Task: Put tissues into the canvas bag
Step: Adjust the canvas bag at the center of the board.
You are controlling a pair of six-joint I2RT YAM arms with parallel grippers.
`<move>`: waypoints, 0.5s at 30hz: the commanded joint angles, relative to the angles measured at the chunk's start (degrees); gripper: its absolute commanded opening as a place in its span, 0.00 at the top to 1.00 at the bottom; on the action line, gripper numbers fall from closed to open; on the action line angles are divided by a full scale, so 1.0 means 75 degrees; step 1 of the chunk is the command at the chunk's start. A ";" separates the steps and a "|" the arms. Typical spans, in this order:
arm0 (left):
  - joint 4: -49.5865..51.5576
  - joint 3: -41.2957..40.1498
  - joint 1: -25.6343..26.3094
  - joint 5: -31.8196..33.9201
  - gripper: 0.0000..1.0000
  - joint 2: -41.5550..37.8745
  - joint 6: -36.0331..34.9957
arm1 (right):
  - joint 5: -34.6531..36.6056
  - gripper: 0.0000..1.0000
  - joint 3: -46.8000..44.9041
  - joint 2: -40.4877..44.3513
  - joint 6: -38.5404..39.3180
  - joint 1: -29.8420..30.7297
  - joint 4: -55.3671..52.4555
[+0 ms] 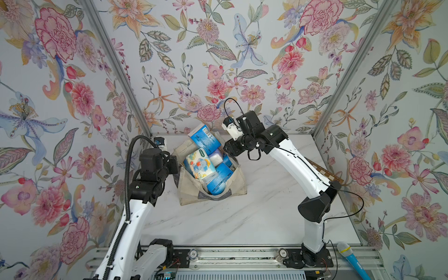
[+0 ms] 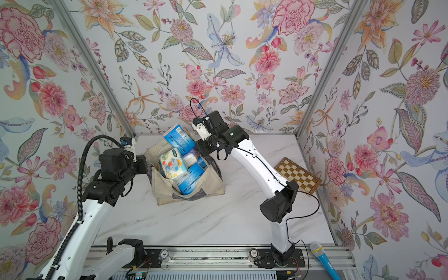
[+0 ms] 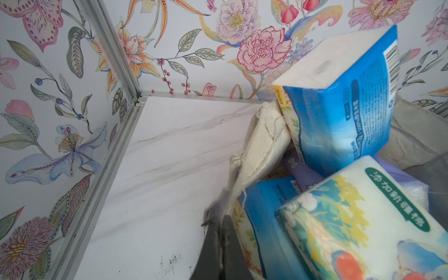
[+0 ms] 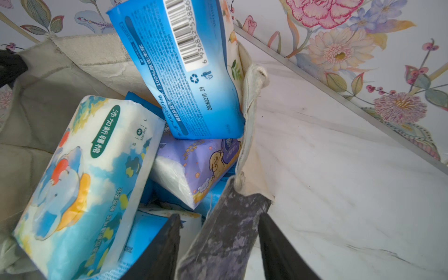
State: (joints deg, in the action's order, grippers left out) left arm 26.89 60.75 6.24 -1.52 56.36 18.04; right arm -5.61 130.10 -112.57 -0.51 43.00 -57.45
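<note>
the tissue packs (image 1: 200, 166) are heaped in the bag (image 1: 190, 194), which sits open-mouthed at the centre of both top views, toward the back of the table (image 1: 242, 218). no pack shows loose on the table, so the filling looks about done. one blue pack (image 1: 204, 139) leans up above the far rim, with a purple pack (image 4: 201, 160) wedged below it. the mouth likely gapes because both arms are at its rim. the left gripper (image 3: 218, 225), at the bag's left edge, is closed tight on a fold of the cloth rim. the right gripper (image 4: 219, 217) is about half open, its fingers astride the dark printed wall; whether they touch it i cannot tell. a chessboard (image 2: 298, 175) lies well apart at the right.
</note>
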 commanded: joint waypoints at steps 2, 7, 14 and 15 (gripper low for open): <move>-0.0479 -0.0041 -0.0129 0.0039 1.00 -0.0014 0.0116 | -0.0243 0.45 0.0087 -0.0305 -0.0131 0.0130 -0.0203; -0.0523 -0.0051 -0.0125 -0.0008 1.00 0.0033 0.0137 | 0.0068 0.47 0.0232 -0.0552 -0.0140 0.0155 -0.0439; -0.0554 -0.0051 -0.0129 0.0032 1.00 0.0089 0.0146 | 0.1306 0.94 0.0400 -0.0773 -0.0150 0.0152 -0.0748; -0.0590 -0.0064 -0.0128 0.0061 1.00 0.0119 0.0146 | 0.1511 0.99 0.0427 -0.0764 -0.0096 0.0143 -0.0742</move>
State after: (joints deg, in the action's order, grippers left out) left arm 25.76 60.73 6.00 -2.39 57.01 18.06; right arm 0.14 131.28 -117.91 -2.00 44.07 -60.82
